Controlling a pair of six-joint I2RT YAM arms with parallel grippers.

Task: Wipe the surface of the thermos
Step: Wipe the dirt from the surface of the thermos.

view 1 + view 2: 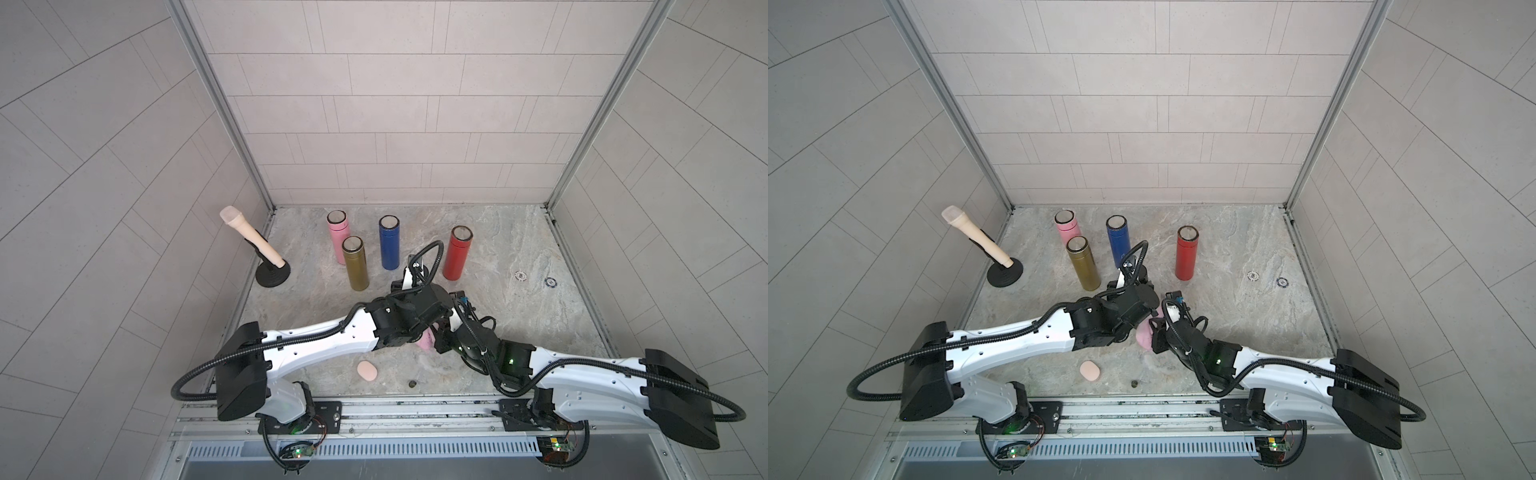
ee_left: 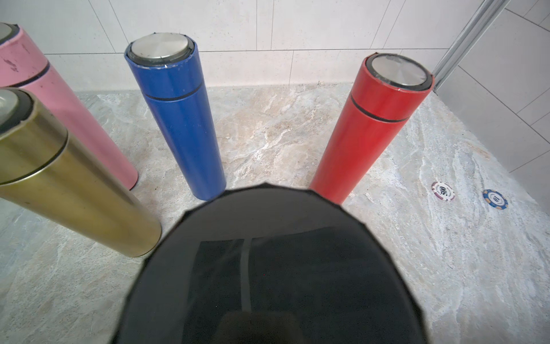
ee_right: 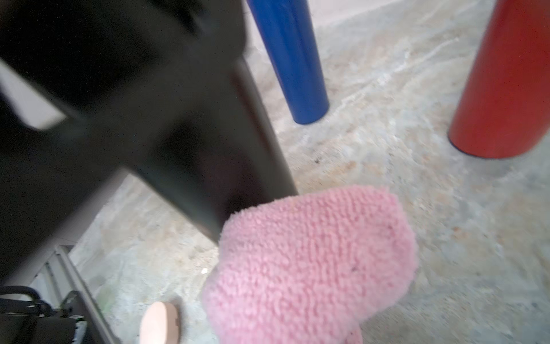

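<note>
A black thermos fills the near part of the left wrist view, seen from its cap end. My left gripper is shut on it above the middle of the marble floor; its fingers are hidden under the wrist. In the right wrist view the thermos body slants across the frame with a fluffy pink cloth pressed against its lower end. My right gripper is shut on that cloth, which peeks out between the two wrists, also in a top view.
Pink, gold, blue and red thermoses stand upright behind the grippers. A beige microphone on a black stand leans at the left wall. A peach oval pad and two poker chips lie on the floor.
</note>
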